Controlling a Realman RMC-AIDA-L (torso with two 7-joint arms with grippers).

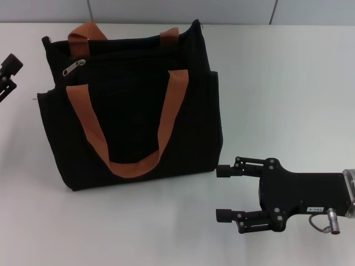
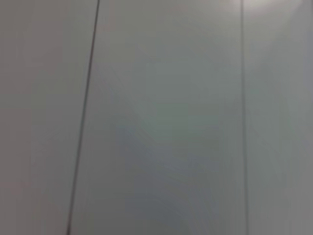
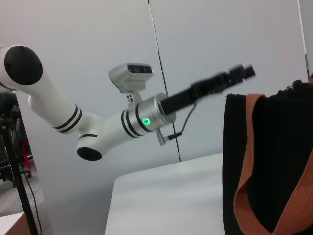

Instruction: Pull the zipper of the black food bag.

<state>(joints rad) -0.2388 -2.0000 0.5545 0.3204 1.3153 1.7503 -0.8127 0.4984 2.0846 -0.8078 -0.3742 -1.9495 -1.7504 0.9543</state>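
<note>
Head view: the bag (image 1: 133, 105) stands upright on the white bench (image 1: 277, 83) toward its far left, zipper (image 1: 72, 67) at its upper left corner. The right gripper (image 1: 224, 193), fingers spread open, lies near the front right edge beside the bag; the left gripper (image 1: 10, 65), finger state untellable, hangs at the left edge before a grey panelled wall (image 2: 161, 122).

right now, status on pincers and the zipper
Right pincer open, beside black food bag, apart. Left pincer raised off bag's left. Zipper untouched, unobstructed.

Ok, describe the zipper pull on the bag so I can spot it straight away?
Find the black food bag on the white table. On its front, near the upper corner on the robot's left, beside the top of the front orange-brown handle, lies the zipper. It is the only small silver metal teardrop there.
</note>
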